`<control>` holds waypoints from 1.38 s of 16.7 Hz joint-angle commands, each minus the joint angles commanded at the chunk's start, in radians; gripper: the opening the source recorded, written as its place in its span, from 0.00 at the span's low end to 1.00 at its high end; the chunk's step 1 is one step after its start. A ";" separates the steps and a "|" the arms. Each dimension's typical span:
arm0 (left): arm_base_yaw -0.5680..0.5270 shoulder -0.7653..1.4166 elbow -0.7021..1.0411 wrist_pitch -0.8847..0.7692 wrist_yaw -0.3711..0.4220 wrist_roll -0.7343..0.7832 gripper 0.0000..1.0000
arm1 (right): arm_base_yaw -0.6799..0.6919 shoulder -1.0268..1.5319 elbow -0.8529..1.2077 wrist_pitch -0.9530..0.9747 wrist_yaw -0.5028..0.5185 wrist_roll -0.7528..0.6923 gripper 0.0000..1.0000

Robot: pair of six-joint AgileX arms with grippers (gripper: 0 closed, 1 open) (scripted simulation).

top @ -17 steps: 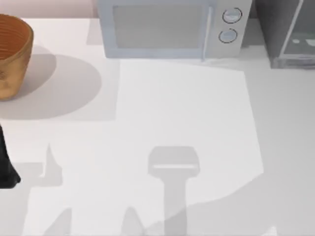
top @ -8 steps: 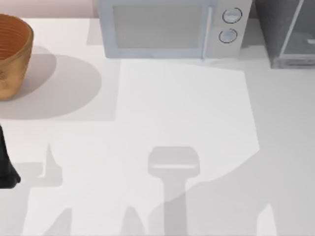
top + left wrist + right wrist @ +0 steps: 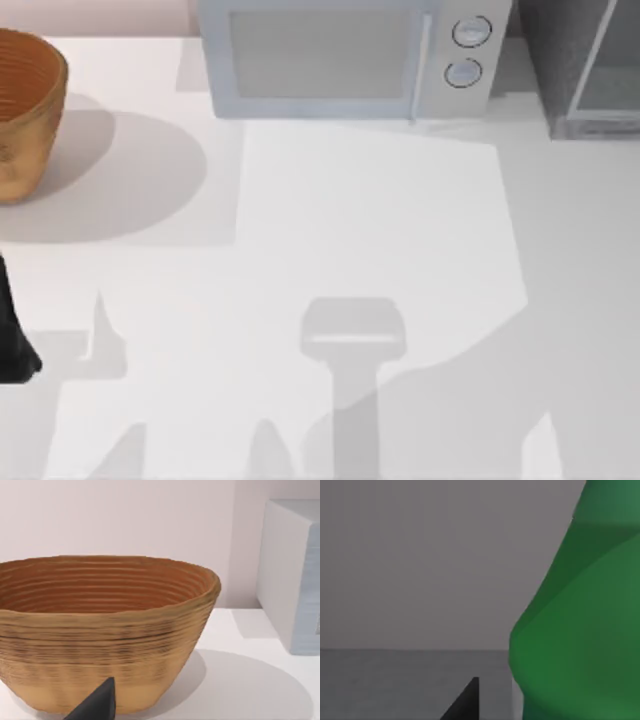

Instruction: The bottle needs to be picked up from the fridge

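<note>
Bottle retrieval from fridge: approach stage, grasp not confirmed.

Item: bottle (image 3: pixel 580 620), bright green, recorded in the right wrist view very close to the camera, against dark grey walls and floor judged to be the inside of the fridge (image 3: pixel 585 70); it is judged not yet lifted out. A dark fingertip (image 3: pixel 465 702) of the right gripper is seen just beside the bottle; whether that gripper is open or closed on it cannot be told. Landmark: the fridge, at the tabletop's (image 3: pixel 380 220) far right corner in the top view, just right of the microwave (image 3: pixel 340 60), its pale-framed door panel visible. The woven basket (image 3: pixel 105 630) is logged up close in the left wrist view, far left of the fridge, with one fingertip (image 3: pixel 97 705) of the parked left gripper before it; that gripper's state cannot be told. Remaining: secure grip, withdrawal.
</note>
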 joint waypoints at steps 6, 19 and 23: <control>0.000 0.000 0.000 0.000 0.000 0.000 1.00 | 0.000 0.000 0.000 0.000 0.000 0.000 0.10; 0.000 0.000 0.000 0.000 0.000 0.000 1.00 | -0.003 -0.037 0.009 -0.041 0.000 0.002 0.00; 0.000 0.000 0.000 0.000 0.000 0.000 1.00 | -0.003 -0.114 0.032 -0.146 -0.002 0.003 0.00</control>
